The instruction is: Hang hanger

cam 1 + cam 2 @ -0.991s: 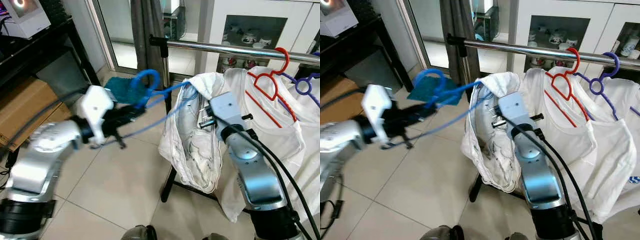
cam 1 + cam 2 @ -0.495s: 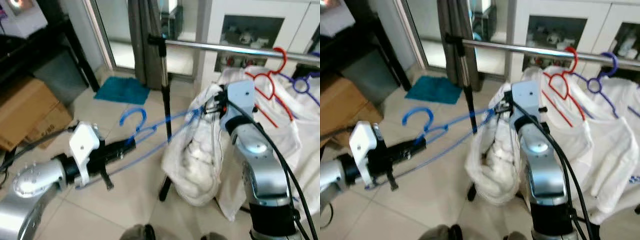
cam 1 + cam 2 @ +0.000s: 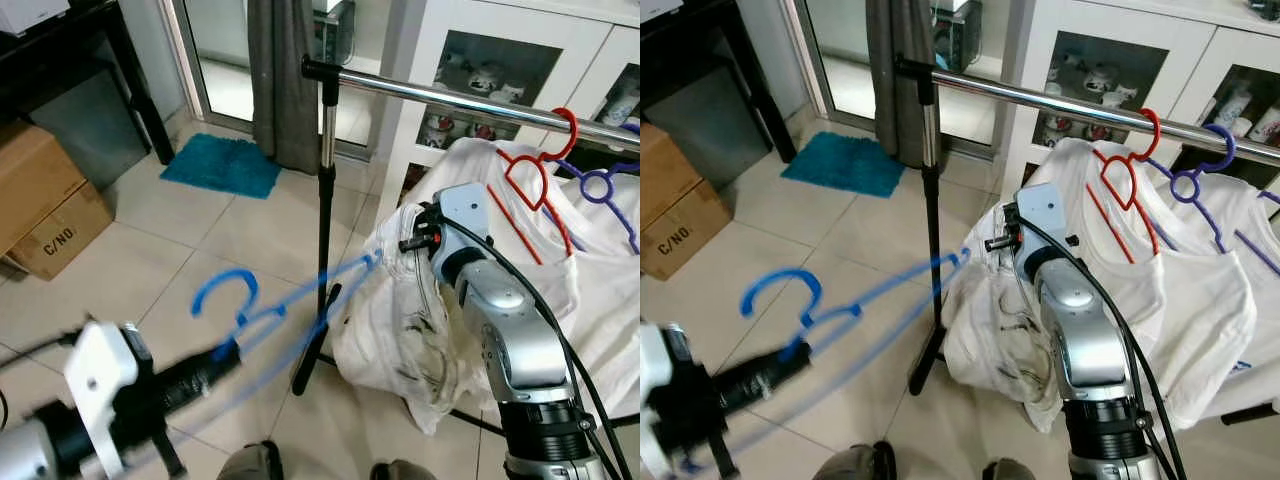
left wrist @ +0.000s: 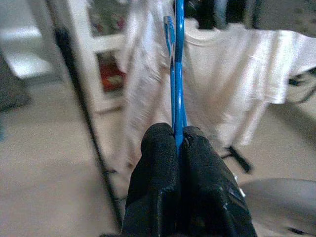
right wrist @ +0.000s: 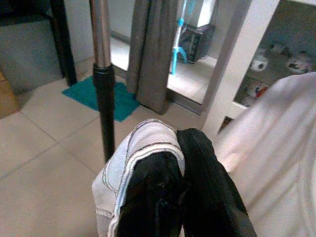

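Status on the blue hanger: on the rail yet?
Not yet. Done: red hanger and purple hanger hang on the rail with shirts. In hand: left hand clamps the blue hanger low, below the rail; right hand pinches the white garment. Left: hook it on.

Materials on view: shiny metal, thin plastic, soft cloth, glazed tile.

The horizontal clothes rail [image 3: 450, 97] is polished, mirror-bright metal on a matt black upright stand pole [image 3: 322, 220]; the thin blue plastic hanger [image 3: 270, 310] looks smooth and slightly glossy, as do the red plastic hanger [image 3: 1125, 175] and purple plastic hanger [image 3: 1200, 175]. The white garment [image 3: 400, 310] is soft, creased cloth with stitched seams, and the white T-shirt [image 3: 1180, 290] is matt cotton. The floor tiles [image 3: 250, 220] are pale and faintly glossy, the teal mat [image 3: 222, 165] shaggy, the cardboard box [image 3: 40, 200] dull brown paperboard.
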`<state>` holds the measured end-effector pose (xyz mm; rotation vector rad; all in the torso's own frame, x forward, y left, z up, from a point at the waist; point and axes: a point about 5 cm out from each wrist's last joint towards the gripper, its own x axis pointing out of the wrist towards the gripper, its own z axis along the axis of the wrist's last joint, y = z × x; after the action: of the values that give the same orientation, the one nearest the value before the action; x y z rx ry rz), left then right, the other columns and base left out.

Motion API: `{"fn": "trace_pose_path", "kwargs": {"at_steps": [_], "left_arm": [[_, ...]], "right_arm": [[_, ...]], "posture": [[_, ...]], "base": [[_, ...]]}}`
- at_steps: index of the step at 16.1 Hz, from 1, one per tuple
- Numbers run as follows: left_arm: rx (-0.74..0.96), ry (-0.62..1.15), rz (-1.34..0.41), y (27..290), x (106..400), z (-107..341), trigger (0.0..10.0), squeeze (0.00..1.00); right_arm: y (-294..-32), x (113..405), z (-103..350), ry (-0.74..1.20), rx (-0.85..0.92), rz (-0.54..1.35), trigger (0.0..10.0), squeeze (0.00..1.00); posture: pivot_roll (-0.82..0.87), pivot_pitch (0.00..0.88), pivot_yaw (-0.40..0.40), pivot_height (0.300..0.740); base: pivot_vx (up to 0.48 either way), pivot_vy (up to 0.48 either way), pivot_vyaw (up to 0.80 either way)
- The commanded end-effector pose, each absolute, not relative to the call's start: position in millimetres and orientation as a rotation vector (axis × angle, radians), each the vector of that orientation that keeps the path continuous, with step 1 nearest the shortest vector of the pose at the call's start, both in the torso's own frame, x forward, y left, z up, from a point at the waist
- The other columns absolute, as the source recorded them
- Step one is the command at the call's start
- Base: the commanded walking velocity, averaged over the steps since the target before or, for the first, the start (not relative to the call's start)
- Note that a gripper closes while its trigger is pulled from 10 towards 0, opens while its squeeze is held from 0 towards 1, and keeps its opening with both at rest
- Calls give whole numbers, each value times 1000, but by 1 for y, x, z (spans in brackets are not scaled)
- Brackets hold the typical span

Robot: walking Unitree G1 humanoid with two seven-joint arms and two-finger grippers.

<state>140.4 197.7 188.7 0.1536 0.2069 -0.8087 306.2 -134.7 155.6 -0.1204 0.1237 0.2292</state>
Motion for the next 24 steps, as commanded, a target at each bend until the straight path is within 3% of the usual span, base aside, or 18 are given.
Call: {"fn": "trace_pose_path", "kwargs": {"at_steps": [1,3,5,7,8,9,10,13,14,15,17,19,20,21,22,24], "left_arm": [[171,174,-806,195,141,197,0,0],[209,66,-765,191,154,205,0,0],[183,-49,-606,198,182,209,0,0],[143,-69,-555,200,193,207,0,0],[138,-66,-505,200,204,199,2196,0],[107,-71,-471,198,212,192,706,0],[79,-68,-465,196,215,188,0,0],[9,-23,-514,180,223,168,0,0],[-1,-12,-531,176,224,162,0,75],[-15,-14,-524,176,225,161,1137,102],[-17,-11,-545,173,225,158,1569,114],[-40,7,-589,168,224,155,4078,39],[-61,109,-561,167,221,142,10000,0],[-75,153,-532,166,220,137,10000,0],[-59,165,-530,164,218,135,10000,0],[4,198,-499,161,218,128,10000,0]], "right_arm": [[-135,306,160,102,-88,237,0,0],[-134,305,155,113,-46,234,0,0],[-137,295,151,122,9,231,0,0],[-136,286,148,131,58,255,0,0],[-136,276,145,137,115,278,0,0],[-137,268,142,144,161,283,0,0],[-138,264,140,150,169,277,0,0],[-140,246,134,175,210,257,0,0],[-140,244,132,186,240,246,0,0],[-139,244,132,187,241,250,0,0],[-136,241,133,186,233,271,0,0],[-137,242,134,186,225,267,0,0],[-136,244,135,189,215,255,2902,0],[-136,244,137,186,214,260,7020,0],[-136,244,137,184,214,266,10000,0],[-133,245,141,157,206,299,10000,0]], "posture": [[34,126,8,740],[26,118,34,740],[15,111,70,740],[7,106,89,740],[2,103,100,740],[-13,94,135,740],[-16,93,140,740],[-32,100,160,740],[-28,107,156,740],[-28,107,159,740],[-30,107,164,740],[-29,114,154,740],[-35,125,152,740],[-31,122,153,740],[-30,121,154,740],[-31,107,168,740]], "base": [[0,0,0],[0,0,0],[0,0,0],[0,0,0],[0,0,0],[0,0,0],[0,0,0],[0,0,0],[0,0,0],[0,0,0],[0,0,0],[0,0,0],[0,0,0],[0,0,0],[0,0,0],[0,0,0]]}}
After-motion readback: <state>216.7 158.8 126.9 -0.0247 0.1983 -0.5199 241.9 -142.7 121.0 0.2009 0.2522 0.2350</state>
